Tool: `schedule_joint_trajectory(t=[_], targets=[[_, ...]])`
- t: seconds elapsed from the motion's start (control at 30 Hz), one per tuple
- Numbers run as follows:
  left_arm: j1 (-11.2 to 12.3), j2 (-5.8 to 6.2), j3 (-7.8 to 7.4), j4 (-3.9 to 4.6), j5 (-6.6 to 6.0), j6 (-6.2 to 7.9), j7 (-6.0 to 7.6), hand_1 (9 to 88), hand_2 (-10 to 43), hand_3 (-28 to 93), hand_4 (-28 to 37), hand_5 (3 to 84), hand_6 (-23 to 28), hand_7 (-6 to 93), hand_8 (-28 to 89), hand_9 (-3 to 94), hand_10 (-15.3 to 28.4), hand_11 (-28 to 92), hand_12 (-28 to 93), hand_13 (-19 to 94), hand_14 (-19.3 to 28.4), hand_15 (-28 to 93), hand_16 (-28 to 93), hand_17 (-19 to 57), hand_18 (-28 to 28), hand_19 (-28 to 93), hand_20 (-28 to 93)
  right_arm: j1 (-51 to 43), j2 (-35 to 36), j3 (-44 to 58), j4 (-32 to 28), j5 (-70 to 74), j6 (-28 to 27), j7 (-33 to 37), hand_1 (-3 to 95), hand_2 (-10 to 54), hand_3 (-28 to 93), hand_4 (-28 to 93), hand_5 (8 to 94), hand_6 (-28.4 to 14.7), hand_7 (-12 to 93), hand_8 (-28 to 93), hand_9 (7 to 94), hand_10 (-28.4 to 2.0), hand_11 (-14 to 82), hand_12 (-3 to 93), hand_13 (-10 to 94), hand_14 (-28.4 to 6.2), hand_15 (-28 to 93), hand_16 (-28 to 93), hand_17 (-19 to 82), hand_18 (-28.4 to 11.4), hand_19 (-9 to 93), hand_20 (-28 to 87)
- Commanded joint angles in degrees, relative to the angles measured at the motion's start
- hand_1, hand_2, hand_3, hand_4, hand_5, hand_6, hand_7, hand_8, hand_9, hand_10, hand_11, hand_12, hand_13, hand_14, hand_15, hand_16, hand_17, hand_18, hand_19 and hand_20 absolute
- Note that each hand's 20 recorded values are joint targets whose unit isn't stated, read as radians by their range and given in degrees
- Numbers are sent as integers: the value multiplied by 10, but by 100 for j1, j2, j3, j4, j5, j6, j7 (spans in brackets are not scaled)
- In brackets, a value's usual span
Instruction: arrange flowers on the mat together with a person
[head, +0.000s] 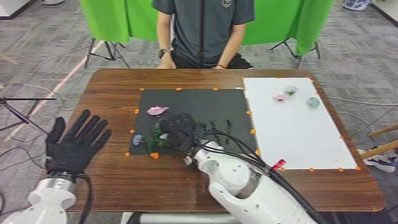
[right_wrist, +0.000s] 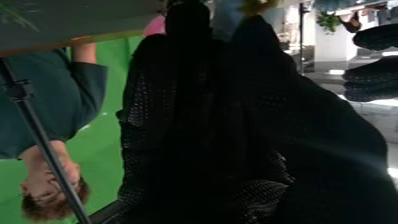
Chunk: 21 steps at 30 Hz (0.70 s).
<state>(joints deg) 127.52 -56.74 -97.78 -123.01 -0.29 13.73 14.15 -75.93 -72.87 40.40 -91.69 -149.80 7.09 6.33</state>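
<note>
A pink flower (head: 157, 110) (seemingly open) lies on the black mat (head: 200, 101).

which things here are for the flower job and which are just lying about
For the job:
- dark mat
- pink flower and blue flower on it
- white sheet, likely for spares, with a pink bloom and a blue bloom

Just about:
- green backdrop
- black stand
- blue-and-white pot

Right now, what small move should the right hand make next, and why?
Probably open the fingers to let go of the flower before moving away: in the head view the right hand is over the dark mat, right beside green stems, with the pink flower close by, so the flower can stay there with them.
</note>
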Motion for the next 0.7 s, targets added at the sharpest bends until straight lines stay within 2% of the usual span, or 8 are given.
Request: schedule_joint_trajectory(t=[0.03,0.1,0.33,0.4,0.5,0.53,0.6,0.7], targets=[[74,-34,-23,11,-23,-47,-60,256,147,639,-283,402,81,89,-99,334,151,176,62,259,139,217,-61,-53,131,287,111,-1,-22,-22,-144,19,16,183,621,-95,669,-283,607,2,257,-143,660,-102,175,257,658,-10,265,374,505,-53,810,111],[57,-40,-10,18,-23,-53,-67,255,147,640,-283,401,81,88,-99,334,150,175,63,258,139,216,-61,-53,131,287,111,-13,-10,-21,-200,122,-34,253,617,-95,670,-283,581,1,243,-155,617,-108,193,178,647,-12,281,371,498,-67,794,151],[70,-54,-5,15,-42,-53,-72,258,144,638,-283,399,80,89,-98,334,151,175,63,258,139,215,-60,-54,132,288,111,-71,14,109,-434,408,-111,421,609,-95,668,-283,565,-3,234,-155,589,-104,167,153,640,-17,298,374,490,-86,784,174],[69,-65,-13,19,-109,-73,-56,273,154,599,-283,399,80,89,-98,333,152,174,64,258,139,215,-60,-54,132,288,111,-102,33,203,-557,514,-21,435,603,-95,666,-283,559,1,235,-155,581,-94,160,148,638,-21,316,376,481,-95,805,197],[94,-85,-60,12,-85,-91,-62,317,169,494,-283,399,80,89,-98,332,152,171,63,256,139,208,-58,-54,132,287,111,-174,102,434,-864,824,92,487,584,-95,655,-283,551,7,233,-156,574,-87,147,140,639,-24,323,369,479,-99,812,209],[124,-103,-81,-3,-75,-83,-69,321,170,480,-283,399,80,89,-98,331,152,171,63,256,139,207,-57,-54,132,287,111,-251,170,561,-1037,1021,72,494,550,-95,679,-283,551,8,232,-156,571,-87,143,137,632,-35,345,339,479,-99,810,216],[56,-106,-72,39,-62,-101,-80,318,171,479,-283,399,80,89,-98,330,152,170,64,255,139,207,-57,-54,132,287,111,-415,295,888,-1363,1459,72,457,499,-95,720,-283,545,6,227,-155,563,-88,138,133,621,-52,364,292,479,-100,809,220],[121,-122,-119,10,-77,-92,-63,318,171,479,-283,399,79,88,-98,329,152,170,63,255,139,205,-56,-54,132,287,111,-782,523,1491,-1806,2142,-11,337,455,-95,753,-283,529,4,210,-144,543,-89,128,130,585,-74,388,191,458,-98,810,217]])
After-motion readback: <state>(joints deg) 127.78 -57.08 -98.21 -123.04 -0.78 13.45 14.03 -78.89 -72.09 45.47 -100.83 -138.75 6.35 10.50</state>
